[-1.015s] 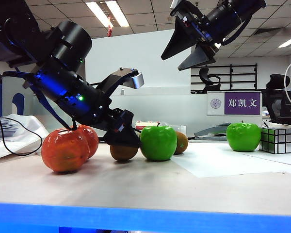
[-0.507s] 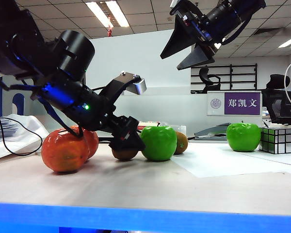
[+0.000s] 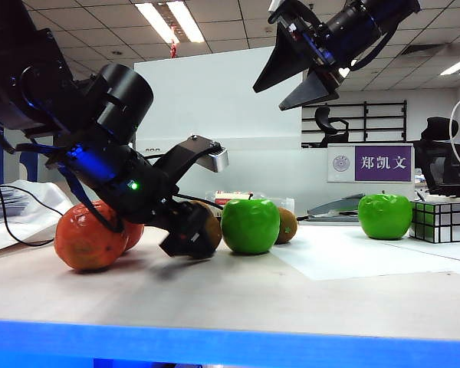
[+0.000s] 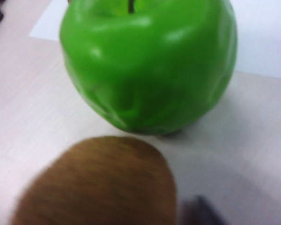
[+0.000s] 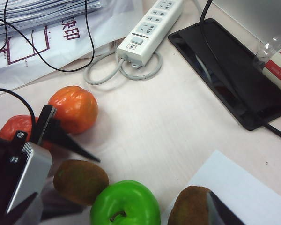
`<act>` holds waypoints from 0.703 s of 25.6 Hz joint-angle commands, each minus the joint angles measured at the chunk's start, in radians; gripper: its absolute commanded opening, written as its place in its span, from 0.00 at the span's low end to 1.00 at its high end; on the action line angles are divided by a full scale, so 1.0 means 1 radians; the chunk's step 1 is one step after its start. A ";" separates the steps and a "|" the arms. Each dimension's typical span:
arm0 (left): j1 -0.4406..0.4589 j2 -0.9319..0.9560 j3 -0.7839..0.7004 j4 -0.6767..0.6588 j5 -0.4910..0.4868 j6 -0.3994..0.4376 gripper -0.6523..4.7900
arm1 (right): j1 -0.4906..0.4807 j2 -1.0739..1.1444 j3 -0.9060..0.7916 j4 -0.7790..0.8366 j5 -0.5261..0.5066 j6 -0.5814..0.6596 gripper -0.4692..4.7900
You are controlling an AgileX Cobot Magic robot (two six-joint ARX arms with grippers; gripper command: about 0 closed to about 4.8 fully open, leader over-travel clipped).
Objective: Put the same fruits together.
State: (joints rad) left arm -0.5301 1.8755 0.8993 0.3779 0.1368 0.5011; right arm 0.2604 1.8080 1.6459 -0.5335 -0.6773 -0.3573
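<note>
My left gripper (image 3: 195, 234) is low on the table, closing on a brown kiwi (image 3: 211, 221) that fills the left wrist view's near part (image 4: 98, 183). A green apple (image 3: 250, 225) (image 4: 150, 65) stands just past it, and a second kiwi (image 3: 287, 225) (image 5: 192, 206) lies behind that apple. Two oranges (image 3: 80, 238) (image 5: 74, 108) sit by the left arm. Another green apple (image 3: 384, 215) stands far right. My right gripper (image 3: 307, 73) (image 5: 153, 177) hangs open high above the apple, holding nothing.
A silver mirror cube (image 3: 439, 221) stands beside the far-right apple. White paper (image 3: 353, 257) covers the table's right part. A white power strip (image 5: 152, 28), cables, stacked papers (image 5: 42, 18) and a black tray (image 5: 234, 70) lie along the back.
My left gripper sank to the table and its jaws came in on the kiwi. The arm nudged the near orange leftward. The right arm stayed still.
</note>
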 commanded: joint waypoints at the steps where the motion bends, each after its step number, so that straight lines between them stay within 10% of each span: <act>1: 0.001 -0.005 0.000 0.021 -0.002 -0.004 0.55 | 0.001 -0.006 0.003 0.007 -0.016 -0.003 1.00; 11: 0.001 -0.005 0.000 0.034 -0.002 -0.016 0.15 | 0.001 -0.005 0.003 0.008 -0.017 -0.003 1.00; 18: 0.000 -0.005 0.025 0.088 0.021 -0.069 0.11 | 0.001 -0.005 0.003 0.007 -0.017 -0.003 1.00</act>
State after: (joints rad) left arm -0.5293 1.8755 0.9024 0.4412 0.1474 0.4549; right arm 0.2604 1.8080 1.6459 -0.5331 -0.6827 -0.3573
